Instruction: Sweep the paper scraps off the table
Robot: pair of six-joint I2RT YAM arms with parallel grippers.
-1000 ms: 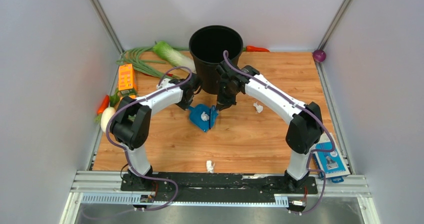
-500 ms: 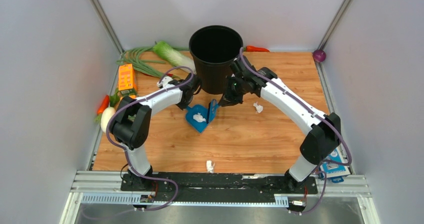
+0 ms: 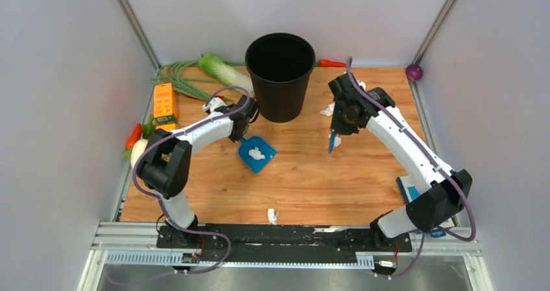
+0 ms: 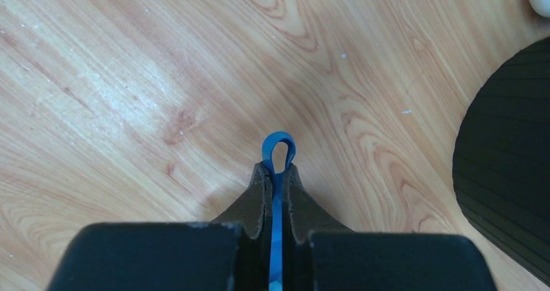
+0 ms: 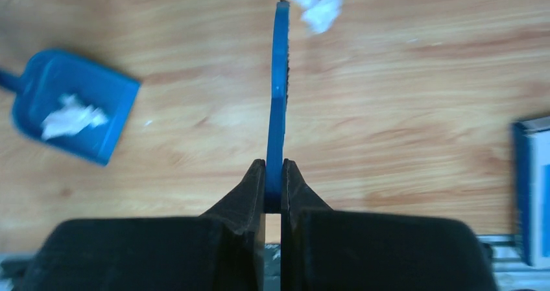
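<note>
Left pincer: clamped tight on the looped handle of the small blue plastic dustpan, near the round black plastic bin.
Right pincer: pinched closed on a thin blue plastic brush.
Crumpled white paper scraps: on the light-brown wood-grain tabletop — one by the front rail, one beyond the brush tip, one inside the dustpan.
</note>
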